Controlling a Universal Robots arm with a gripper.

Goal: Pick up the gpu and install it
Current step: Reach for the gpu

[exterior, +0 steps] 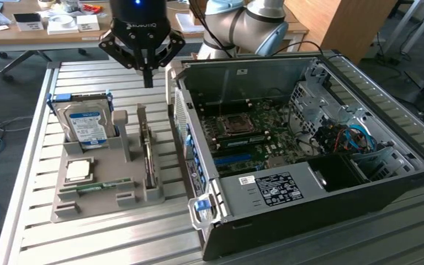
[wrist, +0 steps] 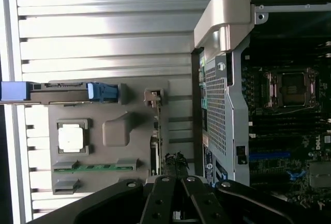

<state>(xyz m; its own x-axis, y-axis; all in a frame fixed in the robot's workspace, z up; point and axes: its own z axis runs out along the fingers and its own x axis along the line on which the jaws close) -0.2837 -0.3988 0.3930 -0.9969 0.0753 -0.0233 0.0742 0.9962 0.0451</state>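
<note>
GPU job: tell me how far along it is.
Nothing looks done: the gpu stands on edge in the gray holder tray, beside the open computer case. In hand: the pincer, shut and empty, hangs above the tray, apart from the gpu. Left: both the pickup and the install.

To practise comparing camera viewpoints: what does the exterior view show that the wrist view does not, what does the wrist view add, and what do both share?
Exterior view: the arm's grey and blue joint, the cluttered desk behind, and the labelled power supply inside the computer case.
Wrist view: a look straight down on the parts tray, with the gpu seen edge-on in its slot.
Both: the shut, empty gripper above the tray, the hard drive, and the motherboard's processor socket.
</note>
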